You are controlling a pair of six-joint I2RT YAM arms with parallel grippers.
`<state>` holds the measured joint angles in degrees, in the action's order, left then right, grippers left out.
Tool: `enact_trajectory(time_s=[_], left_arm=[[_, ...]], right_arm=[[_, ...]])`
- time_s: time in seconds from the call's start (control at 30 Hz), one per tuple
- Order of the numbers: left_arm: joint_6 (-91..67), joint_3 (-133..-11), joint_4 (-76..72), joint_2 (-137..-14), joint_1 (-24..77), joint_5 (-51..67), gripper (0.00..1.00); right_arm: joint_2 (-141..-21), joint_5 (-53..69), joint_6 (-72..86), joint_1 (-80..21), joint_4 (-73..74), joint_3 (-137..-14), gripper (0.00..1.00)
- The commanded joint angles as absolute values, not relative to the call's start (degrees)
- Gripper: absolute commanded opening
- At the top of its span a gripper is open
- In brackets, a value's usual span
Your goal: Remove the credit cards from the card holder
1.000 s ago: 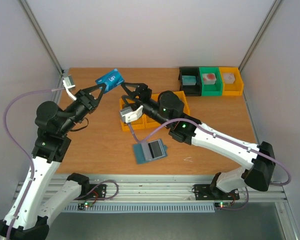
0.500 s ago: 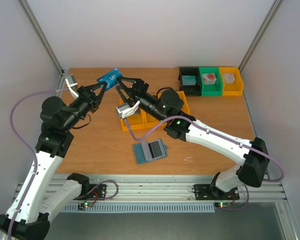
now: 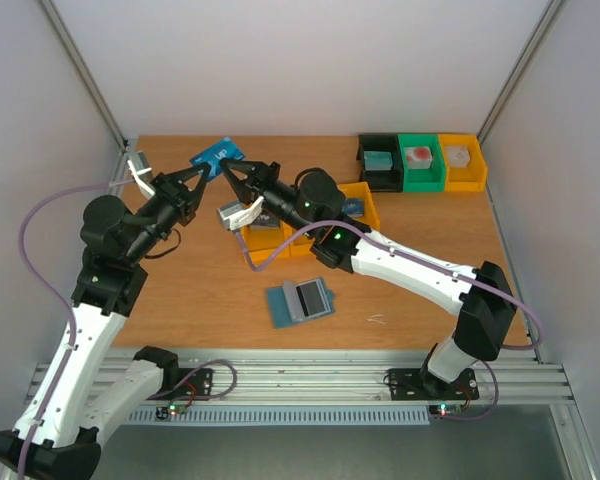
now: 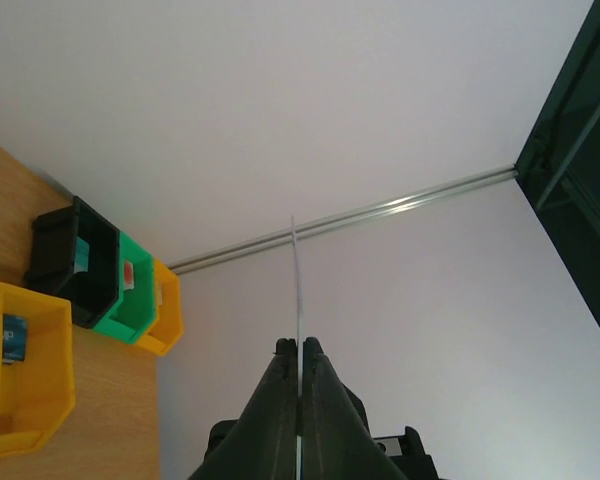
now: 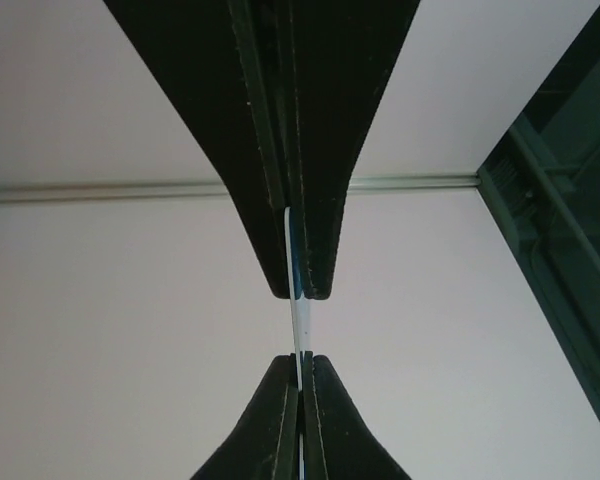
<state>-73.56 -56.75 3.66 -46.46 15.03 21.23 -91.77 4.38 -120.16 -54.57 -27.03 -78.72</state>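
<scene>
Left jaws and right jaws both clamp the blue card (image 3: 218,153), pinched between them above the bench (image 3: 180,290). The wallet (image 3: 300,300) lies open on bench, well apart from both jaws.

Robot lab cell — white walls (image 3: 310,70), aluminium rail (image 3: 330,372), wooden tabletop (image 3: 200,290).

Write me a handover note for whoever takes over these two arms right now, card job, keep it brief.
Left end effector: shut on the blue card, held in the air.
Right end effector: shut on the same card.
Card holder: open on the table.
One small card lies in a yellow bin.
Done: blue card out.
To do: one arm releases, card goes down, check holder for more; unclear from here.
</scene>
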Motion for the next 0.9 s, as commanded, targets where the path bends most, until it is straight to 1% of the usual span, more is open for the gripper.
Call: enact_trajectory(time_s=[0.0, 0.07, 0.17, 0.2, 0.23, 0.27, 0.3, 0.33, 0.37, 0.4, 0.43, 0.47, 0.5, 0.53, 0.63, 0.73, 0.8, 0.87], left_arm=[[-73.26, -55.22, 0.89, -45.85, 14.72, 23.18, 0.00], [-71.61, -55.27, -1.39, -45.59, 14.74, 24.11, 0.00], [-70.16, -54.72, -0.33, -45.03, 14.75, 23.47, 0.00], [-70.00, -54.05, -0.32, -44.64, 14.71, 23.13, 0.12], [-69.77, -53.07, -1.06, -44.22, 14.76, 23.08, 0.35], [-68.11, -51.61, -1.98, -43.89, 14.75, 23.41, 0.71], [-66.36, -49.80, -3.15, -43.30, 14.76, 23.78, 0.94], [-63.23, -47.64, -3.78, -42.72, 14.68, 23.59, 0.99], [-59.07, -45.53, -2.63, -41.78, 14.46, 22.09, 0.99], [-57.50, -43.54, -0.88, -40.98, 13.99, 20.12, 0.99], [-56.07, -41.16, -0.34, -40.17, 13.06, 18.19, 0.99], [-54.89, -38.61, 2.79, -39.55, 11.75, 15.72, 0.99], [-53.49, -36.74, 3.49, -39.14, 10.78, 14.04, 0.99], [-52.19, -34.91, 4.17, -38.70, 9.92, 12.09, 0.99], [-49.79, -30.30, 6.24, -37.71, 7.53, 6.50, 0.99], [-49.76, -26.57, 7.71, -37.71, 4.77, 5.26, 0.99], [-50.34, -24.07, 8.07, -37.55, 3.19, 4.70, 0.99], [-50.78, -22.09, 9.61, -37.10, 1.87, 3.38, 0.99]], right_arm=[[-92.59, 3.77, -140.50, -54.19, -31.25, -81.63, 0.01], [-92.32, 4.10, -140.42, -54.14, -31.94, -81.29, 0.01], [-91.79, 4.23, -140.30, -54.14, -32.77, -81.05, 0.01], [-91.57, 3.40, -139.28, -54.14, -32.81, -81.22, 0.01], [-91.20, 1.73, -137.61, -54.14, -31.75, -81.66, 0.01], [-90.48, -0.86, -134.01, -54.07, -29.30, -82.11, 0.01], [-89.21, -4.46, -130.00, -53.82, -24.90, -82.59, 0.01], [-87.10, -7.09, -124.78, -53.26, -17.30, -83.11, 0.01], [-84.58, -8.40, -117.60, -52.33, -7.81, -84.12, 0.01], [-82.07, -6.92, -107.98, -50.66, 6.03, -86.38, 0.01], [-80.04, -2.38, -99.20, -48.21, 19.35, -89.16, 0.01], [-78.94, 5.82, -91.50, -44.73, 29.59, -91.80, 0.01], [-78.48, 11.76, -87.11, -41.85, 36.90, -93.23, 0.01], [-78.44, 14.22, -85.10, -39.96, 41.36, -93.70, 0.01], [-79.61, 13.31, -83.62, -35.12, 53.49, -94.57, 0.01], [-83.12, 19.24, -81.61, -26.14, 66.00, -97.55, 0.01], [-86.00, 18.34, -81.69, -21.77, 69.35, -97.89, 0.01], [-89.05, 13.66, -82.55, -19.61, 69.12, -97.95, 0.01]])
